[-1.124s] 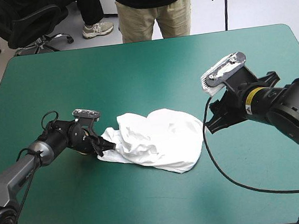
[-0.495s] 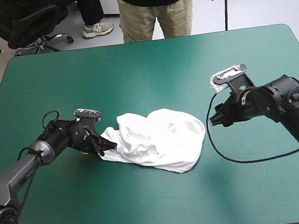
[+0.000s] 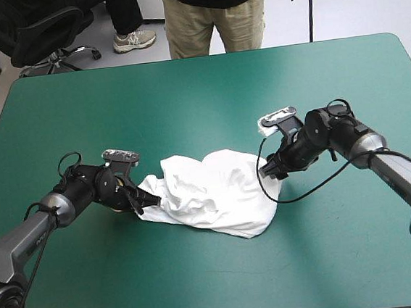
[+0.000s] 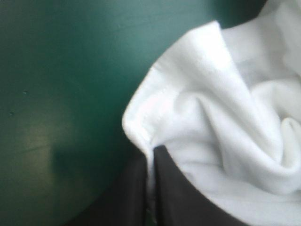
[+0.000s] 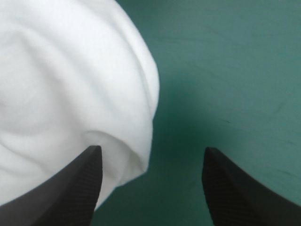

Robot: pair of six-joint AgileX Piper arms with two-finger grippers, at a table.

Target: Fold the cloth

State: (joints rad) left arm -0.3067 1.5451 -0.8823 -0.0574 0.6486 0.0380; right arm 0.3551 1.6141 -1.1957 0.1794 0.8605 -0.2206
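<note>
While left gripper [image 3: 150, 199] clamps the crumpled T-shirt [image 3: 216, 189] by an edge | right gripper [image 3: 270, 171] — fingers apart — at its opposite edge

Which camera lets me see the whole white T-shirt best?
The high view: it shows the whole crumpled T-shirt at once. The left wrist view shows only the fold the left claw pinches; the right wrist view, only one rounded edge.
</note>
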